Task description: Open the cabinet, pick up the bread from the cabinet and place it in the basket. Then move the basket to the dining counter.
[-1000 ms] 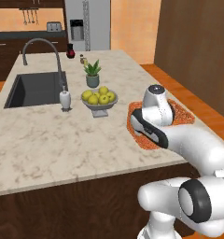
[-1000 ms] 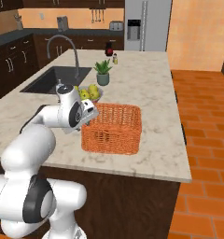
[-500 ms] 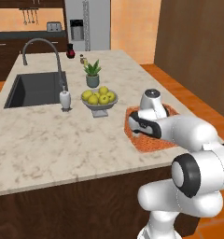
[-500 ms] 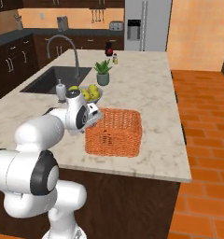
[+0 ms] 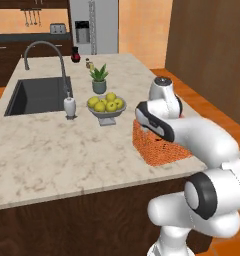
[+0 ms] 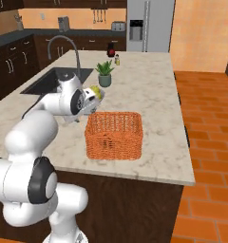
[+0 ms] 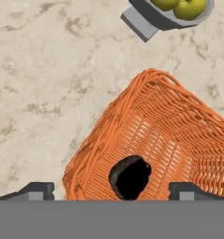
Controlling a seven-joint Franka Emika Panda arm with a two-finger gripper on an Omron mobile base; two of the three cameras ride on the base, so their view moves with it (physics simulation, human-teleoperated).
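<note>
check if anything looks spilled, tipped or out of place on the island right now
Nothing stands out. The basket sits flat and upright on the dining counter, with the bread inside it. The fruit bowl, potted plant and soap dispenser all stand upright, and nothing is spilled.

basket (image 6: 114, 135) on counter (image 6: 149, 99), near its front edge | bread (image 7: 129, 177) in basket | fruit bowl (image 5: 106, 107) behind basket

Wicker basket (image 6: 114, 135) showing rough orange weave; dining counter (image 5: 52, 145) looking like smooth beige marbled stone; faucet (image 5: 44, 52) reading as matt grey metal.
</note>
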